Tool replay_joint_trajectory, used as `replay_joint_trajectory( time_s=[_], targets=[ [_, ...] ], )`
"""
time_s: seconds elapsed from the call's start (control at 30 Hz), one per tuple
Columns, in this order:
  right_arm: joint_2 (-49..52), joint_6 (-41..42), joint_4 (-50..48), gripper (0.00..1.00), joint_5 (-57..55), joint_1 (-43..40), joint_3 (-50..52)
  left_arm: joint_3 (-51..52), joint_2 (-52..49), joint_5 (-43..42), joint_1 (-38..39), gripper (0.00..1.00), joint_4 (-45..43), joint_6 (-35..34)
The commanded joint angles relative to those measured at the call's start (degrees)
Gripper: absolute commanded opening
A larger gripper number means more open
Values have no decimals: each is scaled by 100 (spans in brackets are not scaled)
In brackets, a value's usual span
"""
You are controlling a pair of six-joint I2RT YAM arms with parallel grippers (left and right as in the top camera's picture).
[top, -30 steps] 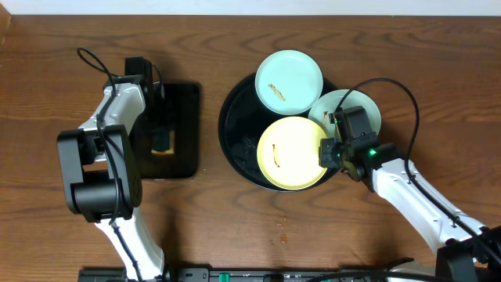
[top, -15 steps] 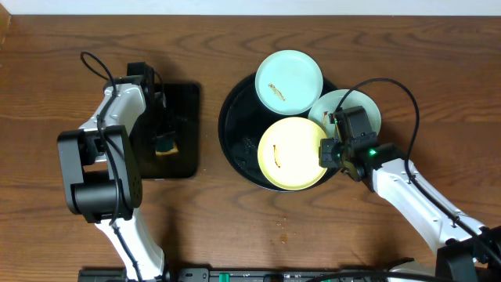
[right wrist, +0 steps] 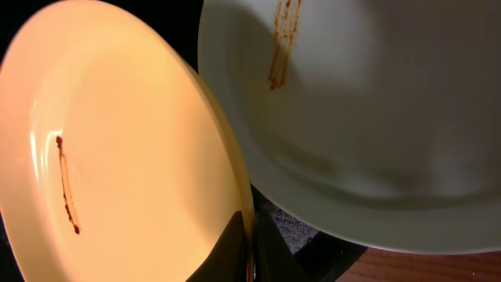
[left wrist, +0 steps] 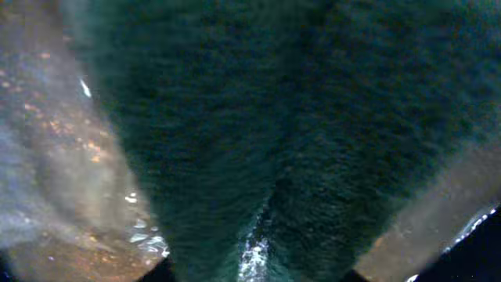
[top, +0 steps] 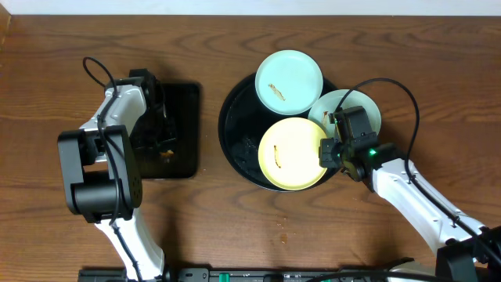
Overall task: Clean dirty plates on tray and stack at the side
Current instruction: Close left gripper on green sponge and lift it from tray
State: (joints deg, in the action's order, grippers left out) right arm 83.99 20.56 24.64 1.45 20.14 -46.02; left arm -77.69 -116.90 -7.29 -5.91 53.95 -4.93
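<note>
Tabletop (top: 235, 235) dk brown wood-grain, w/ round black tray (top: 235, 145).

There are two mint-blue plates (top: 290, 77) (top: 327, 108), one yellow plate (top: 291, 153), one round black tray (top: 237, 141) and one rectangular black tray (top: 186, 110).

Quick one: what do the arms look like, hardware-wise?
Both have white tubular links with bulky black joint housings. The left arm has a thin black cable looped by its wrist. The right arm carries a larger black cable loop and a lit green LED.
</note>
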Motion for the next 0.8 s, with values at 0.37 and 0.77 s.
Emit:
replay_joint_trajectory(
  time_s=[0.37, 0.77],
  targets=[
    [-39, 59, 20, 7, -57, 57, -70, -129, -66, -20, -17, 92, -654, -31],
    [-39, 61, 26, 6, -59, 57, -70, -15, -72, -17, 122, 90, -975, -31]
  ],
)
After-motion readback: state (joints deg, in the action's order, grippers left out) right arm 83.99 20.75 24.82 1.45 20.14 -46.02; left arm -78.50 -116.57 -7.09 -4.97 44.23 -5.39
